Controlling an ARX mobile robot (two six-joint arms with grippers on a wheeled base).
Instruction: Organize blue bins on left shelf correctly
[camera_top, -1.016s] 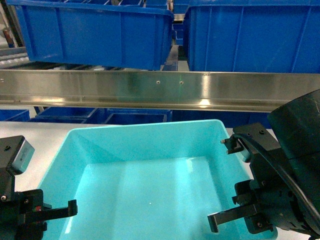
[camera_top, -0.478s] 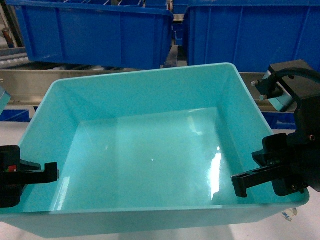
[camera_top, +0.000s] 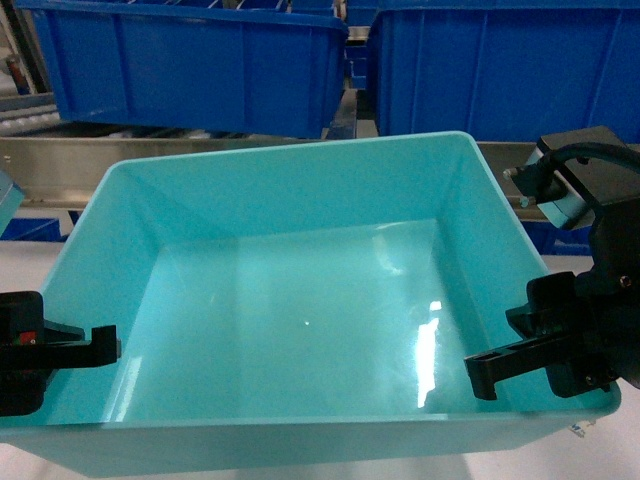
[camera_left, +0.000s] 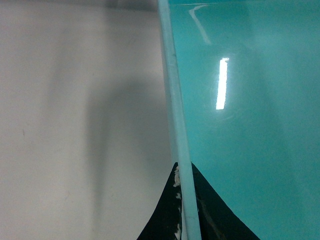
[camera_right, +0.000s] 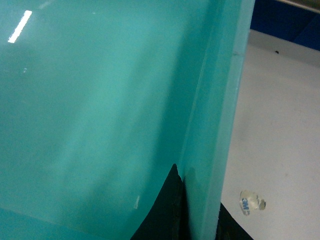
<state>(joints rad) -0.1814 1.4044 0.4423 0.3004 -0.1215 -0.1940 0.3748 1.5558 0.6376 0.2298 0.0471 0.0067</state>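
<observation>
Since a second ago the turquoise tub (camera_top: 300, 300) has come up off the white table (camera_left: 75, 125) and now hides most of the steel beam (camera_top: 50, 165) it sat below; over the last half second it has barely shifted.

Left side: your left gripper (camera_top: 85, 345) is pinched on the tub's left rim, and the left wrist view shows that wall edge running straight between its dark fingers (camera_left: 165, 220). Only the thin rim is caught, so a twist there could let the tub slide out.

Middle: the tub hangs in front of the left shelf (camera_top: 250, 150), tipped with its opening toward you and its far rim level with the beam. You risk knocking that far rim into the beam if you push forward before the tub clears it. Two darker blue bins (camera_top: 200, 70) sit on the tier just above; lift too high and the tub's rim meets their undersides.

Right side: your right gripper (camera_top: 500, 365) is clamped on the right wall, seen edge-on in the right wrist view. Uneven travel between the two arms would rack the tub and strain both grips. A scrap of tape (camera_right: 251, 202) lies on the table below, harmless.
</observation>
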